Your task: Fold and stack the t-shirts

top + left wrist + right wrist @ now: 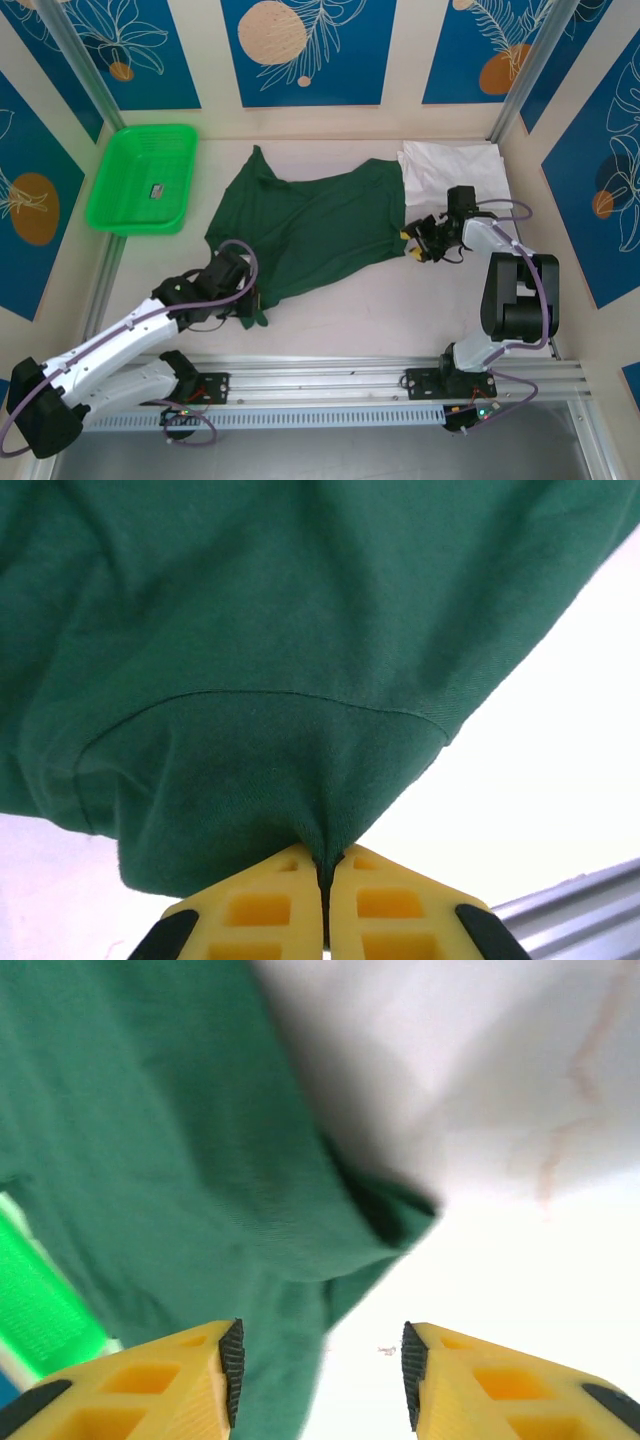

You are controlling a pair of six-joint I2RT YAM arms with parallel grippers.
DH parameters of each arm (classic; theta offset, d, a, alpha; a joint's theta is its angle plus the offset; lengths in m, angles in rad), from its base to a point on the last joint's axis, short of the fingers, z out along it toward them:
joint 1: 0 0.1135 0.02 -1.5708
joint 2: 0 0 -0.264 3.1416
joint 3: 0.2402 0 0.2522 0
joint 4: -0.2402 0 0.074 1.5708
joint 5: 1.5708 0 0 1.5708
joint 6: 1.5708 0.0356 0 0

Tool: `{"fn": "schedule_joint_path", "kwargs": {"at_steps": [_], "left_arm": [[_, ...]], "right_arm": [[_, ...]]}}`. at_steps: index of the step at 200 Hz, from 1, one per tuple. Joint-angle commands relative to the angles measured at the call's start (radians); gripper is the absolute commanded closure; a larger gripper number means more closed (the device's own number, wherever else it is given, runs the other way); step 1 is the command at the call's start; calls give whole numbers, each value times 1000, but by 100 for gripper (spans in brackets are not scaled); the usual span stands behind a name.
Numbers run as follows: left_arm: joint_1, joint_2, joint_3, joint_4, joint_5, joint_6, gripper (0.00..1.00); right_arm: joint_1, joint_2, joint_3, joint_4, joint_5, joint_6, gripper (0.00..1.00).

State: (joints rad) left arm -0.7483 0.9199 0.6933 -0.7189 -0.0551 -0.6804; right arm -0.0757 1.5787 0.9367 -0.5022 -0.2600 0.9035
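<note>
Flattening step: left hand is clamped on the green shirt edge, right hand open at the opposite edge; next, grasp there.

dark green t-shirt | white t-shirt | bright green basket | yellow fingers

White t-shirt blurred; small item in basket unidentifiable.

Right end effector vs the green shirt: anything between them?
Nothing visible. The right end effector stands open at the edge of the green t-shirt, with cloth reaching in beside its left finger. The white t-shirt lies beyond that edge, not in between.
</note>
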Motion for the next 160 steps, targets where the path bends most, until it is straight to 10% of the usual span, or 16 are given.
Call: {"fn": "schedule_joint_path", "kwargs": {"at_steps": [1,39,160], "left_arm": [[7,-25,4,21,-102,-53,95],[8,11,25,71,-132,-68,94],[13,88,65,102,-109,-42,91]], "right_arm": [[-21,-8,-36,-30,72,-58,59],[-2,-16,-64,-1,84,-75,79],[60,161,39,7,85,-82,73]]}}
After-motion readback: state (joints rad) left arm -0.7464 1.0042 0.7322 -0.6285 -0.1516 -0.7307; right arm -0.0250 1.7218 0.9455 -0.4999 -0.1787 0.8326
